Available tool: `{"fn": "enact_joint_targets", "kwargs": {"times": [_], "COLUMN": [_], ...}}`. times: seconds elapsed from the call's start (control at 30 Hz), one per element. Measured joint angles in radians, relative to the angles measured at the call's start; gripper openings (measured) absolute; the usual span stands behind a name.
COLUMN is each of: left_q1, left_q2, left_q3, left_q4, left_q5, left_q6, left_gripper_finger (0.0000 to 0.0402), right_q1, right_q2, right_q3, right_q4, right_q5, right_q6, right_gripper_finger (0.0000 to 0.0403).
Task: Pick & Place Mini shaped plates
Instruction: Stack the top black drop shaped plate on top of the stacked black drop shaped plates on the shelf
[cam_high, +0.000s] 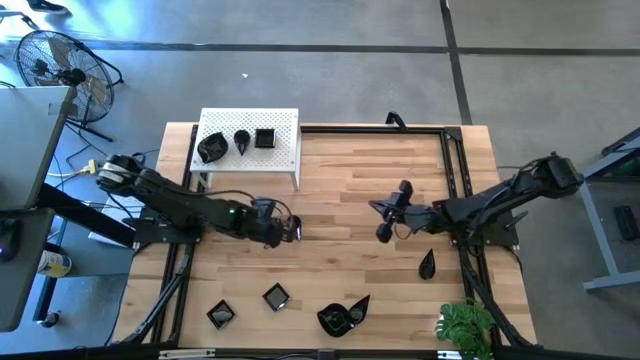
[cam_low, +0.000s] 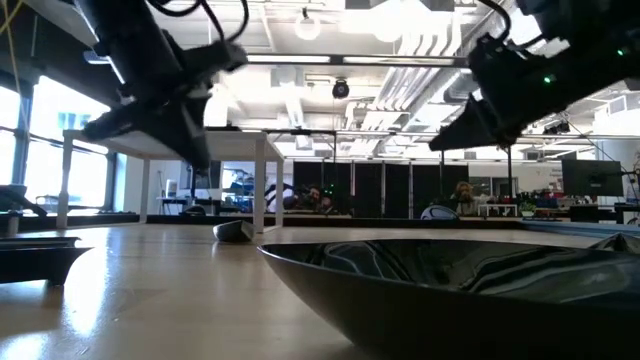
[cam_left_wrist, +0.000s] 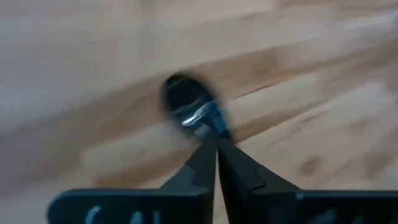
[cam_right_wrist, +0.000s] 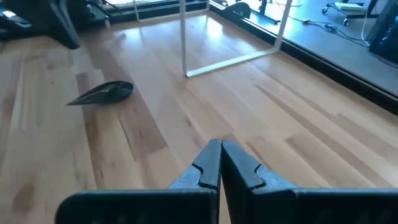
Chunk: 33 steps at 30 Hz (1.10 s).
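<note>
A black teardrop mini plate (cam_right_wrist: 102, 93) lies flat on the wooden table, also in the left wrist view (cam_left_wrist: 186, 106) and the low view (cam_low: 235, 230). My left gripper (cam_left_wrist: 216, 144) hangs shut above it and just short of its pointed end, clear of the table (cam_low: 195, 160). My right gripper (cam_right_wrist: 220, 148) is shut and empty over the table's middle (cam_high: 378, 212), pointing toward the plate and the white stand (cam_high: 250, 140). Three more mini plates rest on the stand's top.
Along the near edge lie two square plates (cam_high: 221, 313) (cam_high: 276, 296) and a large wavy plate (cam_high: 343, 315). Another teardrop plate (cam_high: 427, 263) lies near my right arm, and a green plant (cam_high: 468, 325) stands at the near right corner. A black frame rail (cam_high: 455, 170) runs along the table's right side.
</note>
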Motion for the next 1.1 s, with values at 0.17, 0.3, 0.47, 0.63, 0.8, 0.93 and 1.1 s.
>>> {"fn": "enact_joint_targets", "kwargs": {"times": [0.17, 0.3, 0.47, 0.63, 0.8, 0.93, 1.1], "left_q1": [0.013, 0.081, 0.187, 0.243, 0.245, 0.244, 0.245], "left_q2": [0.113, 0.146, 0.201, 0.251, 0.272, 0.272, 0.271], "left_q3": [0.123, 0.136, 0.135, 0.136, 0.137, 0.125, 0.117], "left_q4": [-0.199, -0.17, -0.088, -0.055, -0.063, -0.032, -0.036], "left_q5": [0.06, 0.119, 0.223, 0.304, 0.335, 0.341, 0.34], "left_q6": [-0.176, -0.188, -0.095, -0.044, -0.042, -0.042, -0.041], "left_gripper_finger": [0.0073, 0.0111, 0.0126, 0.0126, 0.0127, 0.0122, 0.0074], "right_q1": [0.0, 0.0, 0.0, 0.0, 0.0, 0.0, 0.0], "right_q2": [-0.087, -0.14, -0.191, -0.236, -0.254, -0.255, -0.256], "right_q3": [-0.084, -0.146, -0.208, -0.234, -0.231, -0.233, -0.233], "right_q4": [0.041, 0.1, 0.164, 0.187, 0.194, 0.197, 0.201], "right_q5": [-0.014, -0.042, -0.048, -0.049, -0.06, -0.063, -0.065], "right_q6": [0.004, 0.003, -0.002, -0.008, -0.028, -0.031, -0.03], "right_gripper_finger": [0.0, 0.0, 0.0, 0.0, 0.0, 0.0, 0.0]}}
